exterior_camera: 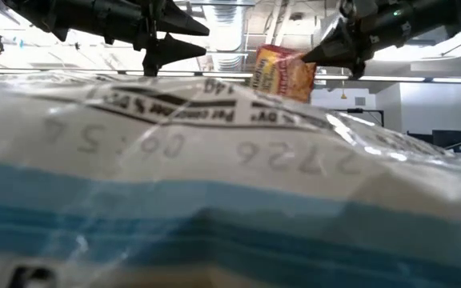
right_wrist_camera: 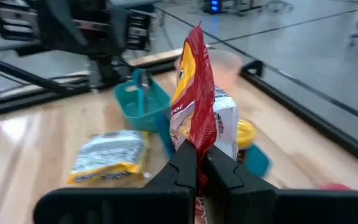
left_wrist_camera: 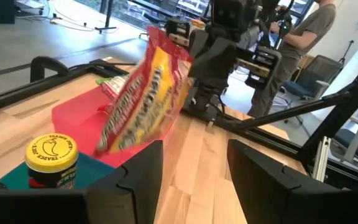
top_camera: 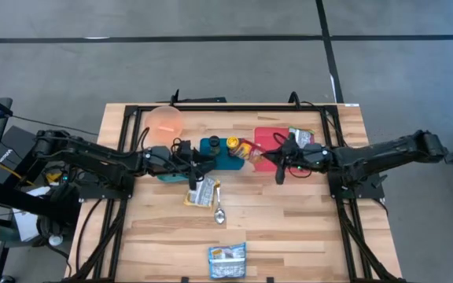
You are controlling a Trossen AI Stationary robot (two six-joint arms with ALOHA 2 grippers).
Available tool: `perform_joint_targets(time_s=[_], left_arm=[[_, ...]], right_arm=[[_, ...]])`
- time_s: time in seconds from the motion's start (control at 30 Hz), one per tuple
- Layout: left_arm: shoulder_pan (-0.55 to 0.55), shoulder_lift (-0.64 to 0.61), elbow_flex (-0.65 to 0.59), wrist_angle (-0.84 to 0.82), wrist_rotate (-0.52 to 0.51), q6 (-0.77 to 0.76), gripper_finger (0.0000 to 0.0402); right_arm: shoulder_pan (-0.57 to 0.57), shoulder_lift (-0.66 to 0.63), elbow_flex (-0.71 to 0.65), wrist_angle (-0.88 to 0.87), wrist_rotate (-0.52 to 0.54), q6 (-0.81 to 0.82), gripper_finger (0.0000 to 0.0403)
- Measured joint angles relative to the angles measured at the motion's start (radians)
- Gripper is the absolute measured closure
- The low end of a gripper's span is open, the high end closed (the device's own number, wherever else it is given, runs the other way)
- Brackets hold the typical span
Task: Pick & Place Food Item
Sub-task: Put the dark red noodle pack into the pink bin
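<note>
A red and yellow snack bag [top_camera: 247, 149] hangs over the gap between a teal tray [top_camera: 220, 161] and a red plate [top_camera: 272, 139]. My right gripper [top_camera: 267, 157] is shut on it; the bag also shows in the low view [exterior_camera: 283, 72] and the left wrist view [left_wrist_camera: 140, 93]. My left gripper [left_wrist_camera: 194, 171] is open and empty over the tray's left part [top_camera: 199, 163], pointing toward the bag. A yellow-lidded jar [top_camera: 232, 143] stands in the tray. My right gripper pinches the bag's red sealed edge [right_wrist_camera: 197, 134] between its two shut fingers [right_wrist_camera: 182, 163]. The fingers come about level from the table's right side. The bag is lifted clear of the table and stands out beyond the fingertips, tilted [exterior_camera: 285, 76].
A pink bowl [top_camera: 166, 119] stands at the far left. A silver and yellow packet [top_camera: 201, 191] and a spoon [top_camera: 219, 212] lie mid-table. A blue packet [top_camera: 227, 261] lies at the near edge. A green packet [top_camera: 300, 135] lies on the red plate. A person [left_wrist_camera: 306, 28] stands beyond the table.
</note>
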Motion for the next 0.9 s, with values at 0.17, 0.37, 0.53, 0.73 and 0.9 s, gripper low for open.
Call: perform_joint_targets(time_s=[0.17, 0.37, 0.53, 0.73, 0.9], left_arm=[[0.0, 0.0, 0.0, 0.0, 0.0, 0.0, 0.0225], [0.0, 0.0, 0.0, 0.006, 0.0, 0.0, 0.0229], [0.0, 0.001, 0.0, 0.006, 0.0, 0.0, 0.0229], [0.0, 0.001, 0.0, 0.006, 0.0, 0.0, 0.0233], [0.0, 0.001, 0.0, 0.006, 0.0, 0.0, 0.0233]], right_arm=[[-0.001, -0.107, 0.0, -0.146, 0.068, 0.014, 0.0403], [-0.031, -0.202, 0.0, -0.276, 0.096, 0.041, 0.0403], [-0.074, -0.262, 0.0, -0.369, 0.108, 0.046, 0.0403], [-0.129, -0.308, 0.0, -0.449, 0.105, 0.067, 0.0403], [-0.171, -0.336, 0.001, -0.518, 0.105, 0.083, 0.0403]])
